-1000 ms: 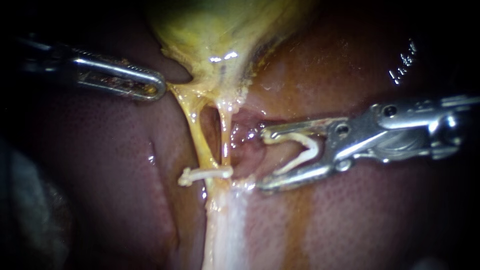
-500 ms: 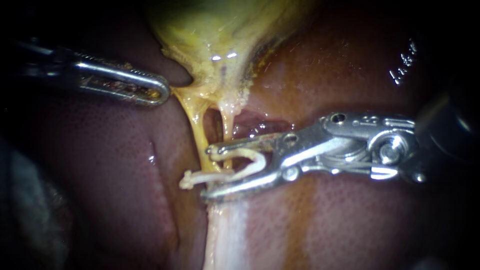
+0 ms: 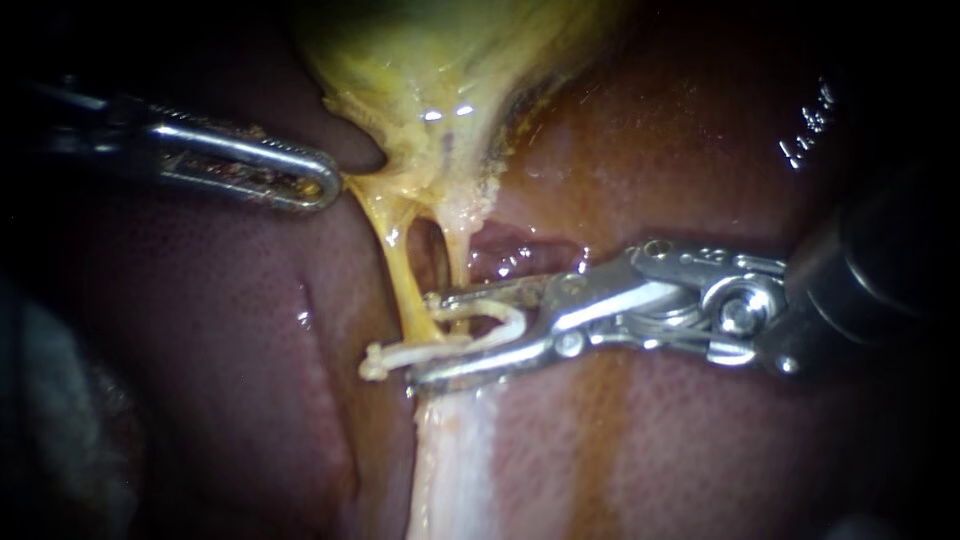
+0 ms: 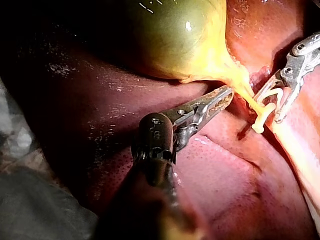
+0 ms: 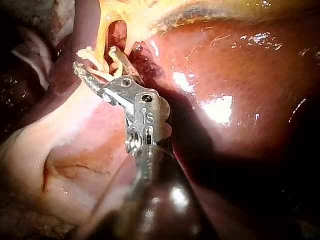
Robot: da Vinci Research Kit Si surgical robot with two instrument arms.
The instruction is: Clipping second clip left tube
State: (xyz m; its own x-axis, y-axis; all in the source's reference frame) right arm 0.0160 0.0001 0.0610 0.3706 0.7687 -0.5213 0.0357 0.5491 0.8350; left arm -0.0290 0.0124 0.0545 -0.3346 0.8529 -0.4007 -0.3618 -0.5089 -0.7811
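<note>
My right instrument [image 3: 428, 338] is holding an open clip [image 3: 505, 322] in its jaws, a tube [image 3: 458, 262] between them, just beside the placed clip [image 3: 395, 356], while my left instrument [image 3: 325, 186] is clamping the gallbladder [image 3: 430, 70] edge.

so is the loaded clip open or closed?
Open: the clip in the right instrument's jaws has its two legs apart, joined only at the back.

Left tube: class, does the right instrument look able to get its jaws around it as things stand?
Probably yes. The right instrument, carrying a loaded clip, appears to straddle the left tube just above the placed clip, with nothing in between. The right tube lies outside its jaws.
</note>
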